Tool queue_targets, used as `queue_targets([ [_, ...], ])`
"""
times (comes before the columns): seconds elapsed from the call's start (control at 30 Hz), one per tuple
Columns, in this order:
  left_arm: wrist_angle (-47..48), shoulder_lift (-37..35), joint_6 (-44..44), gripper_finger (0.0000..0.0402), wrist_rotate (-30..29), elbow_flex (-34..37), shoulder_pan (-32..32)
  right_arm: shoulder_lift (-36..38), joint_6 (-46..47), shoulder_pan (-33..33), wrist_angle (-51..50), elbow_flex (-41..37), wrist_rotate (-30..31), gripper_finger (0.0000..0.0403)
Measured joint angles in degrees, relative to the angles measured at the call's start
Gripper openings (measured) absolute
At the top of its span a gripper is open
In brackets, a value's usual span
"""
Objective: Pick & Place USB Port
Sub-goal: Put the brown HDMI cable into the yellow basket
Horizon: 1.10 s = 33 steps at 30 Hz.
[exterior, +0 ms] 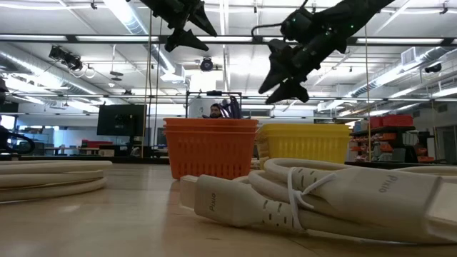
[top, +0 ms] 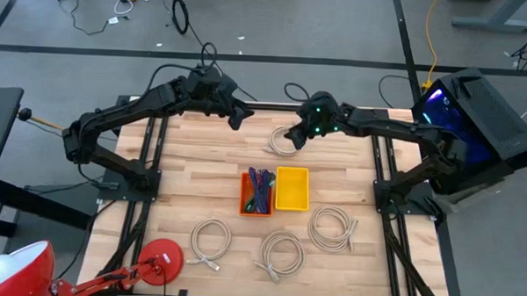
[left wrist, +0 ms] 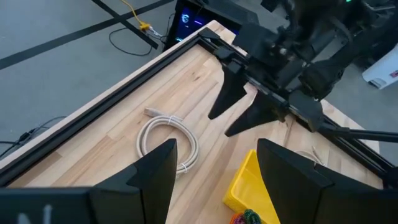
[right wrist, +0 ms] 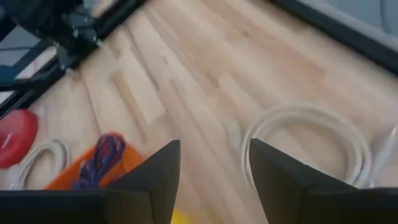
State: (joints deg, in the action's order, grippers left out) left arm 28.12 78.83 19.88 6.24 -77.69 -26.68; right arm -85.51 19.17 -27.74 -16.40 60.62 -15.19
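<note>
A: Right tool (top: 292,138) is up off the table (top: 351,164), hanging over the coiled cable (top: 280,140) that lies on the far side of the yellow bin (top: 292,188). Fingers part open, nothing between them.

B: And the left tool (top: 236,116)?

A: Also part open and empty, in the air a little farther from the yellow bin than the right one, and off to its side. It looks like it's waiting.

B: So the cable's flat on the wood, loose?

A: Flat, untouched as far as I can see. In the right wrist view the coil (right wrist: 311,140) sits just ahead of the fingertips.

B: What worries you?

A: A coil is springy. Pinch only one strand and I'd expect the loops to sag open on the lift, with a tail dragging across the table. It could snag on the wall of the yellow bin or spill over into the orange bin (top: 256,193) touching it, which already holds dark cables.

B: And the arms?

A: The two tools are near each other above that coil. If the left one drifted in while the right one descended, they could knock together.

B: Other coils?

A: Three more (top: 282,252) on the near side of the yellow bin, well apart from this one.
</note>
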Motion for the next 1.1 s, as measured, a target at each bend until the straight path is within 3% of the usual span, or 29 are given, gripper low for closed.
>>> queue_targets([
  [0.1,-0.04,0.00,0.02,0.0227,-0.01,0.00,-0.01,-0.05,-1.83,-1.55,2.13,0.00,-1.43,0.0193],
  [0.17,-0.10,0.00,0.02,0.0227,-0.02,0.00,-0.02,-0.05,-6.42,-1.77,4.24,0.11,3.05,0.0191],
  [0.37,-0.22,0.00,0.31,0.0227,-0.02,0.00,0.04,-2.12,-29.73,-0.60,-9.78,1.90,17.90,0.0176],
  [0.6,-0.26,0.00,0.37,0.0227,-0.66,0.00,0.28,-6.80,-39.25,-0.41,-19.32,2.21,23.24,0.0172],
  [0.9,-0.24,0.00,0.33,0.0227,-1.68,0.00,0.31,-8.66,-45.85,1.86,-22.60,2.25,23.01,0.0172],
  [1.1,-0.28,0.00,-0.23,0.0227,-2.31,0.00,0.31,-8.66,-40.96,4.06,-23.15,2.25,14.21,0.0172],
])
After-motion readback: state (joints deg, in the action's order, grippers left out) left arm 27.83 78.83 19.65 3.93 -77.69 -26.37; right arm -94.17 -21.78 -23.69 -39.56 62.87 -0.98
